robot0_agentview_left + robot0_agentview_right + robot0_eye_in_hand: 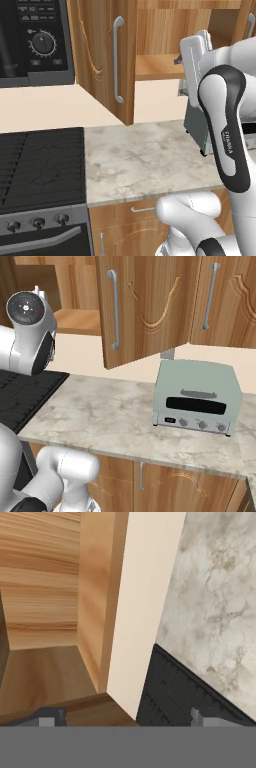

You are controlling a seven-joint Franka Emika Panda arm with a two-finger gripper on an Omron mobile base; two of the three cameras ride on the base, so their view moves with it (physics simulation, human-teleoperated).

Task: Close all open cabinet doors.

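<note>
With our jaws spread wide and grasping nothing, we judge the open cabinet door (102, 60) above the counter (145, 157) stiff and hinged, best pushed near its long silver handle (117, 59).

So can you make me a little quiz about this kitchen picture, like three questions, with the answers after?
1. True or false: the wall cabinet door next to the microwave is swung open.
2. What stands on the counter under the cabinets? A) a kettle B) a small toaster oven C) a fruit bowl
3. Fill in: in the hand view, the gripper has its two fingertips set wide ____, with nothing between them.

Key: 1 true. 2 B, the toaster oven. 3 apart.
</note>
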